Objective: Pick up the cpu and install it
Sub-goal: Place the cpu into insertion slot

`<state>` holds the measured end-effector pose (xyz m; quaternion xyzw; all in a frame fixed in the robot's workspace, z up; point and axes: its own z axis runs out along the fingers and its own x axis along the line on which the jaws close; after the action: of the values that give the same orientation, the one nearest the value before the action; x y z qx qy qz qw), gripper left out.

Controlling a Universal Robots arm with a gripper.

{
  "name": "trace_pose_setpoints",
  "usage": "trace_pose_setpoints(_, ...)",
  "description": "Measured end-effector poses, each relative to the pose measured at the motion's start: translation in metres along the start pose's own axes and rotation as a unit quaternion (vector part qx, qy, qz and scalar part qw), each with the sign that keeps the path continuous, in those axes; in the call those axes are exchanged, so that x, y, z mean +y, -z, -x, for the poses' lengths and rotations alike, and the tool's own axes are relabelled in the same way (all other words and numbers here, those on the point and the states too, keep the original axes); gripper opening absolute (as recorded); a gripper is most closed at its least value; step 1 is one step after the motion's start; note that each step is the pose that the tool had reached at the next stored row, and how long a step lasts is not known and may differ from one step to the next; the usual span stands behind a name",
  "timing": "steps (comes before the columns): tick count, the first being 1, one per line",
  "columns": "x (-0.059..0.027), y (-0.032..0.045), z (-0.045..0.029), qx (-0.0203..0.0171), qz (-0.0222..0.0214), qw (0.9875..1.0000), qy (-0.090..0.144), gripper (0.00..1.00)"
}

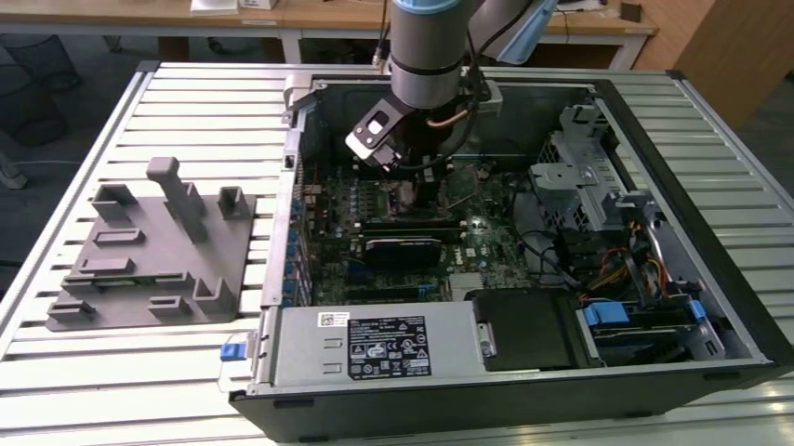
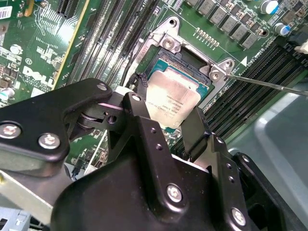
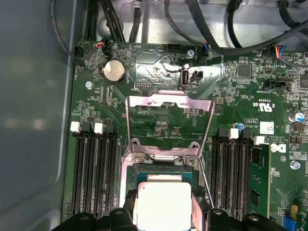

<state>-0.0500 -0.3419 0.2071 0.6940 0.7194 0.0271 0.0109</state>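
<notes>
Okay, from the exterior view's left: grey holder block on the slatted desk, well apart from the hand and outside the case. Next over, open computer case lying flat, arm down inside it, hand low over the motherboard. Past the hand toward the exterior view's right, metal drive cage and bundled cables.

In the second wrist view, closed partway onto the cpu, black fingers against two opposite edges, silver top up. Cpu right between the fingers, at the socket opening under the hand; seated or just above, cannot tell.

In the first wrist view, just beyond the hand, load plate flipped open, memory slots on either side, coin cell farther out.
</notes>
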Motion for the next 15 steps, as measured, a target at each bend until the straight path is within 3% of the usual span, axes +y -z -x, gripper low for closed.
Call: trace_pose_setpoints(15,-0.0008,-0.0085,0.0003,-0.0003,0.0001,1.0000,-0.006,0.53)
